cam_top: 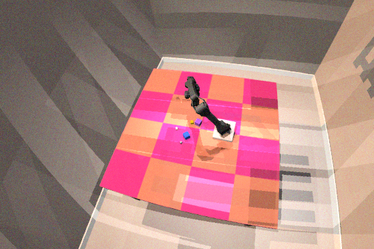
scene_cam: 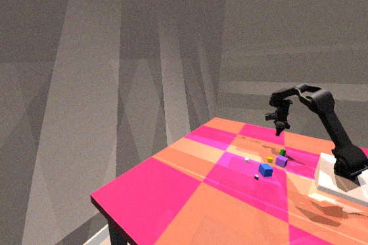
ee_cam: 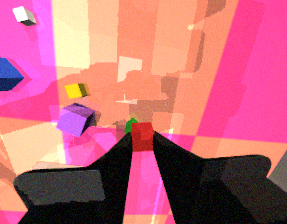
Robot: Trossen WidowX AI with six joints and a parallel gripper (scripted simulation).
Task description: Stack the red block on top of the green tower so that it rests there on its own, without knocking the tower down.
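My gripper (ee_cam: 141, 135) (scene_cam: 278, 134) is shut on the red block (ee_cam: 142, 137), which shows between the fingertips in the wrist view. The gripper hangs well above the table in the exterior view. The green tower (scene_cam: 282, 152) (ee_cam: 131, 125) stands on the table below it, behind the purple block. In the wrist view the tower shows just past the red block's upper left edge and is partly covered by the block and a finger. In the top view the arm hides the tower.
A purple block (cam_top: 198, 122) (scene_cam: 281, 161) (ee_cam: 76, 119) stands close to the tower, with a small yellow block (cam_top: 192, 122) (scene_cam: 269, 159) (ee_cam: 76, 90) beside it. A blue block (cam_top: 186, 135) (scene_cam: 265, 170) and two small whitish cubes lie farther off.
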